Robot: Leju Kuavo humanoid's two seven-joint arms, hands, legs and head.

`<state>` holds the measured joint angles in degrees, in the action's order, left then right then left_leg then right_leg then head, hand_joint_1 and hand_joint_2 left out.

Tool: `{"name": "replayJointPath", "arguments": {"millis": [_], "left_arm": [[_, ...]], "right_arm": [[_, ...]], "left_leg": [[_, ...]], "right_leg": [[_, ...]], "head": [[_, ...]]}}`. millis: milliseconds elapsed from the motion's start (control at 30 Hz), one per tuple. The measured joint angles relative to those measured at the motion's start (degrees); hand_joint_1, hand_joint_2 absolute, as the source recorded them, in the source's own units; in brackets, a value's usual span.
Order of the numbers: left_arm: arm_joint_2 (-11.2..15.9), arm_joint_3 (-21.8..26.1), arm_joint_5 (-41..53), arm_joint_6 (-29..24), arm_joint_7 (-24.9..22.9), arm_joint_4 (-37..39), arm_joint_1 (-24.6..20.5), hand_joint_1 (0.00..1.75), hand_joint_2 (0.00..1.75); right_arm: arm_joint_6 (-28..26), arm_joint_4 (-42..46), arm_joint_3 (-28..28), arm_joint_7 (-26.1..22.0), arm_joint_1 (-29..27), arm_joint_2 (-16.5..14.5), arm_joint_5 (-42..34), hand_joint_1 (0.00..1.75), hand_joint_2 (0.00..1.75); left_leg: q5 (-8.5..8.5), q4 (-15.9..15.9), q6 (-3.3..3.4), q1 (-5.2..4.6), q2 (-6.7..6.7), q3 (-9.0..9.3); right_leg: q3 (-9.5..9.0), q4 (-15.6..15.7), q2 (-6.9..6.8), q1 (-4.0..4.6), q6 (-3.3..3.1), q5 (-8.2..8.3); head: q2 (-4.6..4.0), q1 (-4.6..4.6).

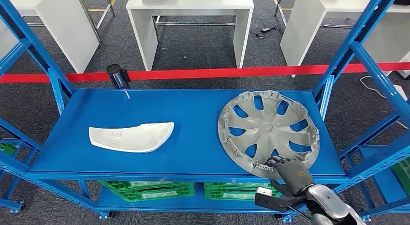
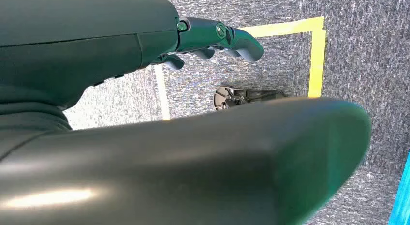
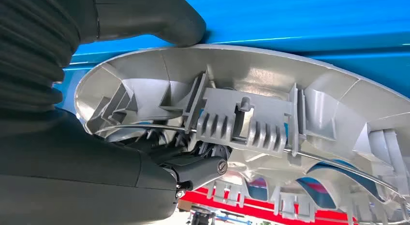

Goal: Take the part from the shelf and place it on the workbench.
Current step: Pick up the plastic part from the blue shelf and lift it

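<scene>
- The silver wheel cover (image 1: pixel 269 131) lies on the blue shelf (image 1: pixel 193 113), well apart from the white curved part (image 1: pixel 131 137), toward the shelf's front edge.
- The right hand (image 1: pixel 289 173) grasps the wheel cover's near rim, thumb (image 3: pixel 159 19) under it and fingers inside.
- The left hand (image 2: pixel 212 38) hangs over grey carpet (image 2: pixel 358 55), fingers loosely curled, holding nothing.

On the shelf (image 1: pixel 193 113) a wheel cover (image 1: pixel 268 130) lay to the right and a curved panel (image 1: pixel 131 137) to the left, well apart. The right hand (image 1: pixel 289 174) was at the cover's near rim, at the shelf's front edge. Crates (image 1: pixel 147 190) sat on the level below; tables (image 1: pixel 189 22) stood behind a tape barrier (image 1: pixel 203 73).
</scene>
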<state>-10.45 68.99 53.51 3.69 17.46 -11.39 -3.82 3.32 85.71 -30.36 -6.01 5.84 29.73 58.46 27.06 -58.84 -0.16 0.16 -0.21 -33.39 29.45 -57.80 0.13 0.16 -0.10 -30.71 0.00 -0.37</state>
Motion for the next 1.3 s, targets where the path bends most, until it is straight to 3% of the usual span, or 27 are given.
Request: {"name": "replayJointPath", "arguments": {"millis": [367,667,867,1000,1300], "left_arm": [[0.00,0.30,0.00,-0.01,0.47,0.00,0.02,0.00,0.00],[0.00,0.34,0.23,-0.03,7.89,-0.02,0.23,0.00,0.00],[0.00,0.27,1.91,1.08,10.70,-0.02,0.31,0.00,0.00],[0.00,0.19,2.44,1.79,11.75,-0.01,0.31,0.00,1.75],[-0.02,0.19,2.21,0.96,10.61,-0.01,0.25,0.00,1.75]], "right_arm": [[-1.57,1.12,-0.21,1.00,-0.35,0.99,1.74,1.75,1.75],[-12.45,7.00,3.10,2.68,-5.26,0.76,5.05,1.75,1.75],[-18.92,10.99,6.79,1.42,-9.10,-1.19,7.16,1.75,1.75],[-20.97,12.56,8.73,0.93,-10.70,-3.18,7.48,1.75,1.75],[-22.90,13.09,11.09,-2.25,-11.99,-8.00,2.49,1.75,1.75]], "left_leg": [[-0.02,0.00,0.01,-0.02,0.00,0.01],[-0.01,0.03,0.00,-0.01,-0.03,0.03],[0.03,0.09,-0.06,-0.01,-0.01,0.03],[0.03,0.13,-0.06,-0.01,-0.01,0.04],[0.02,0.17,-0.07,-0.01,0.00,0.05]], "right_leg": [[-0.03,0.00,0.00,-0.02,0.01,0.01],[-0.04,0.00,-0.05,-0.02,-0.02,0.00],[0.01,0.00,-0.02,-0.01,-0.09,-0.06],[0.04,0.00,-0.02,-0.01,-0.12,-0.07],[0.04,0.00,-0.01,-0.01,-0.13,-0.08]], "head": [[0.00,0.01],[0.00,0.00],[0.00,0.00],[0.00,0.00],[0.00,0.00]]}}
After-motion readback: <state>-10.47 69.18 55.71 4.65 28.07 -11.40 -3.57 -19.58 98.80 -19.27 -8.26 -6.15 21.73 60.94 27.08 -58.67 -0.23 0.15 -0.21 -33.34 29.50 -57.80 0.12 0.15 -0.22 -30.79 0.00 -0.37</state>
